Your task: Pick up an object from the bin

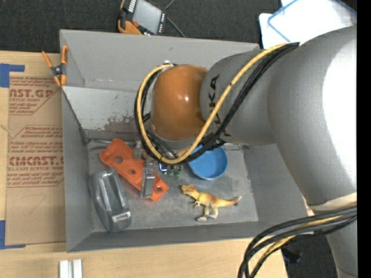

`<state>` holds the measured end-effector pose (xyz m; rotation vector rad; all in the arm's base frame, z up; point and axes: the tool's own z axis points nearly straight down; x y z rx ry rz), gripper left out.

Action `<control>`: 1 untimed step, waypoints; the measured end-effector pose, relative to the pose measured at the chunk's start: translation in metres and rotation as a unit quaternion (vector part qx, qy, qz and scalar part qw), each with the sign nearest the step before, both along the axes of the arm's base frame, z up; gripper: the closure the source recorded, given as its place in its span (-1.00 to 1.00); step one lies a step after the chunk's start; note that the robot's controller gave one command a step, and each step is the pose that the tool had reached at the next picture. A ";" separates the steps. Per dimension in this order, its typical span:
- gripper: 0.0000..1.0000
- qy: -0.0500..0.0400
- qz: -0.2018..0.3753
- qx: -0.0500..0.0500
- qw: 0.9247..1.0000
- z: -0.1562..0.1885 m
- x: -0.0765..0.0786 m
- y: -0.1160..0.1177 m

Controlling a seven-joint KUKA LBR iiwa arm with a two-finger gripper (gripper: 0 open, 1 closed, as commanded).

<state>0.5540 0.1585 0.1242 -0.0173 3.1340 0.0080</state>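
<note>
At bin [74, 155] left, jaws hang over the orange bracket [119, 158]; whether apart or clamped I cannot tell. Nothing lifted; grasp and lift remain.

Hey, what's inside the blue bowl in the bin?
The part of the blue bowl that shows has only its bare blue inside, with nothing lying there. Its upper left part is covered by the arm, so whatever may sit in that part can't be seen.
</note>
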 end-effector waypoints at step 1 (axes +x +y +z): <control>-1.00 0.009 -0.132 -0.002 0.991 -0.025 -0.008 -0.043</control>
